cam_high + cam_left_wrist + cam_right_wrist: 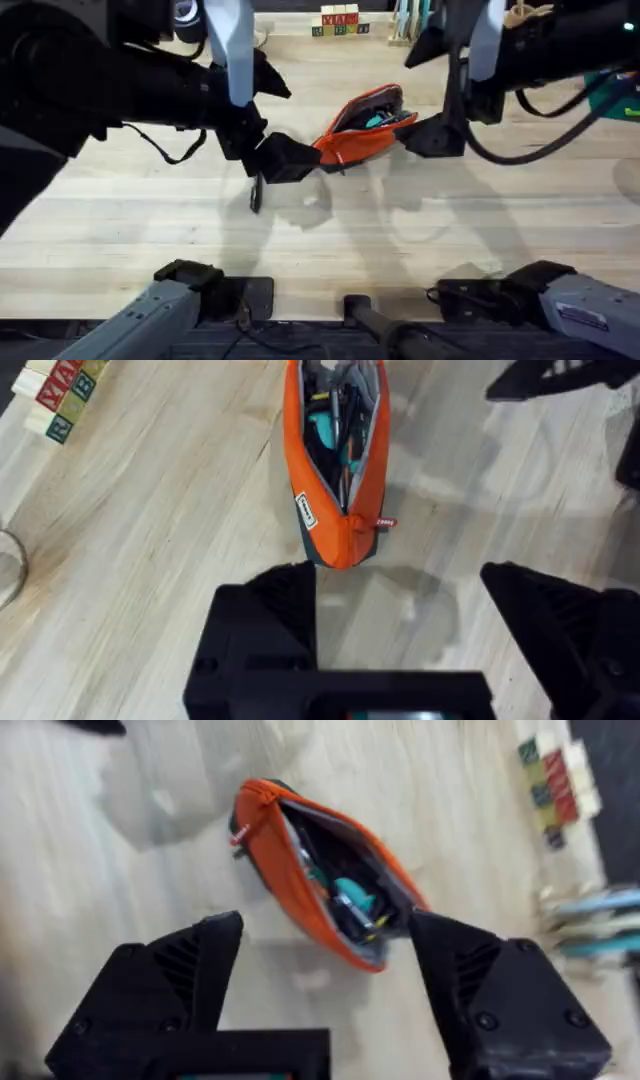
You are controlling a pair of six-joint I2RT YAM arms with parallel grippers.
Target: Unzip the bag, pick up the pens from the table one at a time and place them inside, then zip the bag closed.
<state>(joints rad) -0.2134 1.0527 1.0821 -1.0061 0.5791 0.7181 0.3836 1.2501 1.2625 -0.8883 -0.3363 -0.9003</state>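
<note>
Bag first: the small oblong orange fabric pouch [362,125] with its dark base lies on the light wooden plank table [150,230], its zipper undone and its mouth gaping, with dark pens and a teal item [328,432] visible inside. It sits between the two grippers. The left gripper [400,625] hovers just off the pouch's closed end, fingers spread wide and holding nothing; the small red zipper pull [384,522] lies directly ahead of it, near that end. The right gripper [325,965] is likewise released, its fingers straddling the pouch's open far end without clearly touching it.

One slim dark pen [257,192] appears to rest on the table just below the left gripper in the overhead view, so I judge loading unfinished. The next move probably calls for the left gripper to drop onto that pen, pinch it and carry it into the mouth, while the right steadies the pouch. Zipping comes afterwards.
</note>
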